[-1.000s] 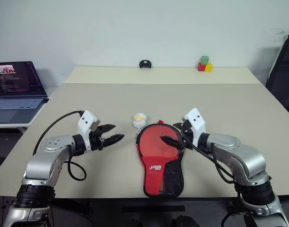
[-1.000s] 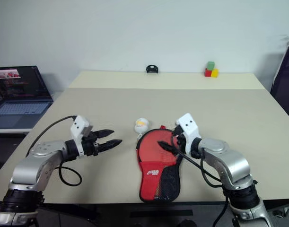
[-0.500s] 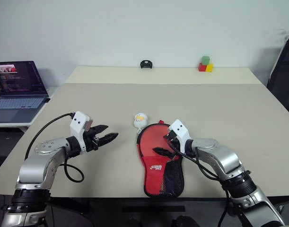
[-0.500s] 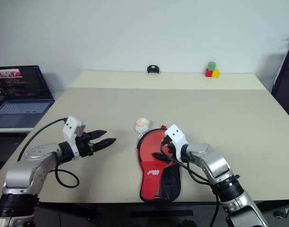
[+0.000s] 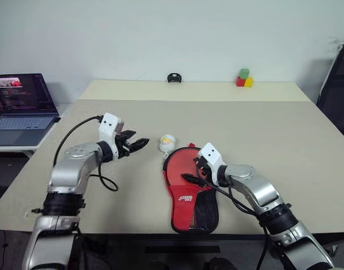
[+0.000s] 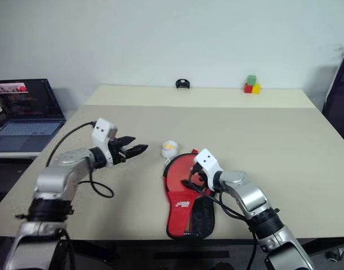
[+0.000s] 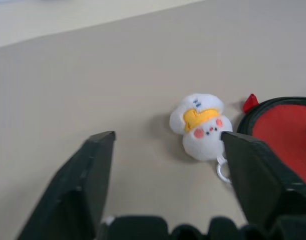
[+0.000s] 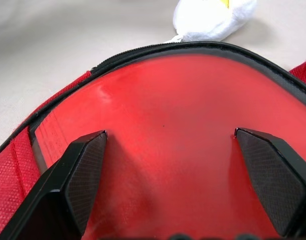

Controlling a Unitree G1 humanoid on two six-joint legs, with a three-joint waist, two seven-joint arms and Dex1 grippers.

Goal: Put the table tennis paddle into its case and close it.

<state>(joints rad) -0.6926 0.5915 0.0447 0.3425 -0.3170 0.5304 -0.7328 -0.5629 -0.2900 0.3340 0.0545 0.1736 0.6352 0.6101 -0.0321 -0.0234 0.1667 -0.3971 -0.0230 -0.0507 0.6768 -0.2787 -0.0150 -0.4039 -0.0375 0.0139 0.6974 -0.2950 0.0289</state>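
The right gripper (image 5: 190,173) has its 2 black fingers (image 8: 82,170) spread wide and grasping nothing, poised just above the round red face of the paddle (image 8: 168,150), which lies inside the open case (image 5: 194,211) on the table (image 5: 284,135). The case rests flat near the table's front edge, its red side with the white logo and black mesh pocket facing up, its black rim curving around the paddle's head. The left gripper (image 5: 137,144) is also released, its fingers (image 7: 87,180) apart and empty, hovering over the bare tabletop and pointing toward a small white plush toy (image 7: 200,125) with a yellow patch and a metal ring. That toy sits just beside the case's rounded end. A laptop (image 5: 19,107) stands open off the table's left side; coloured blocks (image 5: 244,77) sit at the far edge.
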